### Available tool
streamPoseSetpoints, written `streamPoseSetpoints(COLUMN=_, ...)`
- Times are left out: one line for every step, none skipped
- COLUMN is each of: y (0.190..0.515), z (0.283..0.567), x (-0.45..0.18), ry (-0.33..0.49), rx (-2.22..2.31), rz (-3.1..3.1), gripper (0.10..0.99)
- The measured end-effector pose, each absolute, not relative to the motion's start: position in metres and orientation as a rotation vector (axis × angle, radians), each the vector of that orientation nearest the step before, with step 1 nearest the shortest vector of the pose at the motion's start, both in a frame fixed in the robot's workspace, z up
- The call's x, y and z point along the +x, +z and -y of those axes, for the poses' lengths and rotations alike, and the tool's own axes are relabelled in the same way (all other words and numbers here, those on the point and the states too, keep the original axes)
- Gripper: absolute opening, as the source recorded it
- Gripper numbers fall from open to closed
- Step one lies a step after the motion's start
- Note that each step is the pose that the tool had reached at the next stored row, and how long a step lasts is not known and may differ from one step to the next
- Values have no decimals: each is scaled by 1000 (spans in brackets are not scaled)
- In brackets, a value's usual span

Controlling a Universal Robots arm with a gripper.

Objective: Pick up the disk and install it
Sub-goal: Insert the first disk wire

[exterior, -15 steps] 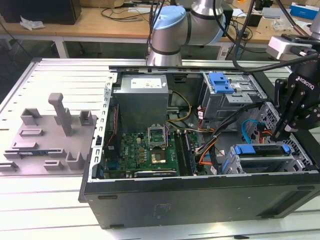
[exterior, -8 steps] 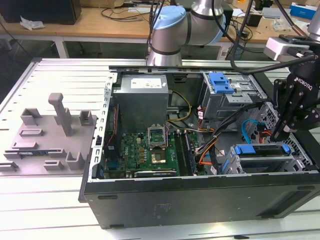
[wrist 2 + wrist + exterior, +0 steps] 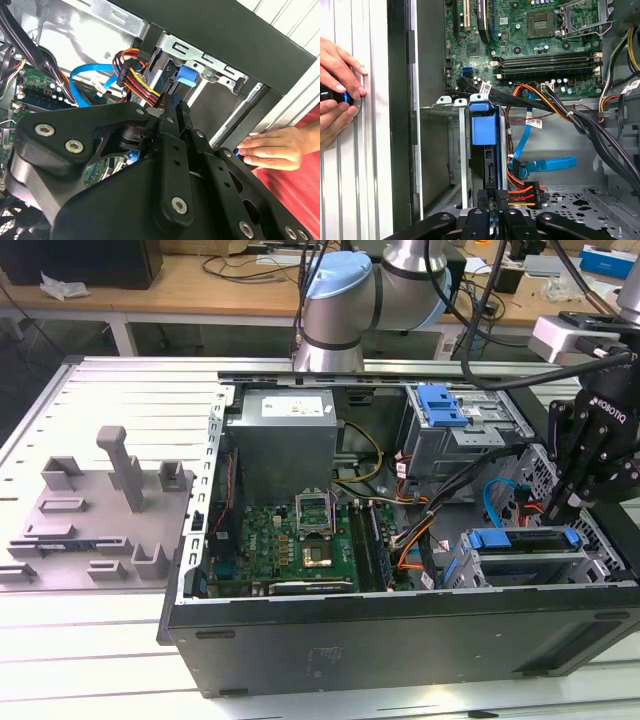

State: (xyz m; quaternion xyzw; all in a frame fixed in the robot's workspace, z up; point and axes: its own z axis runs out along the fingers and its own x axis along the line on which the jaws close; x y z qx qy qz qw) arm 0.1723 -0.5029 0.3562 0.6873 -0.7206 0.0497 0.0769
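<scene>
Disk (image 3: pixel 483 131) in bay (image 3: pixel 463 150), just beside hand (image 3: pixel 493 195)

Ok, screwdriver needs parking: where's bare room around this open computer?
Free: the ribbed silver table top around the grey moulded plastic fixture, up to the black computer case. Crowded: inside, cables, and at the open top the black claw by the blue-framed silver disk.

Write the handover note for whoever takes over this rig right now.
The gripper is level with the computer case's open top, at the end of the disk. Whether it grips cannot be told.
Disk: on edge in the metal drive cage, on the exterior view's right, blue frame showing.
Done: the disk is in the cage.
Left: full seating cannot be confirmed, and the gripper is not yet clear of the case.
Caution: a person's hand lies on the table just outside the case wall.
</scene>
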Motion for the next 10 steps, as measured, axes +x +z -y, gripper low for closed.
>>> streamPoseSetpoints(y=356, z=503, x=173, ry=149, rx=2059, rz=2160, gripper=169)
streamPoseSetpoints(y=356, z=503, x=173, ry=149, rx=2058, rz=2160, gripper=169)
streamPoseSetpoints(y=356, z=503, x=173, ry=149, rx=2058, rz=2160, gripper=169)
streamPoseSetpoints(y=356, z=503, x=173, ry=149, rx=2058, rz=2160, gripper=169)
streamPoseSetpoints(y=356, z=503, x=173, ry=149, rx=2058, rz=2160, gripper=169)
streamPoseSetpoints(y=356, z=503, x=173, ry=149, rx=2058, rz=2160, gripper=169)
streamPoseSetpoints(y=356, z=503, x=173, ry=149, rx=2058, rz=2160, gripper=169)
streamPoseSetpoints(y=355, z=503, x=173, ry=149, rx=2058, rz=2160, gripper=169)
streamPoseSetpoints(y=355, z=503, x=173, ry=149, rx=2058, rz=2160, gripper=169)
streamPoseSetpoints(y=355, z=502, x=173, ry=149, rx=2058, rz=2160, gripper=169)
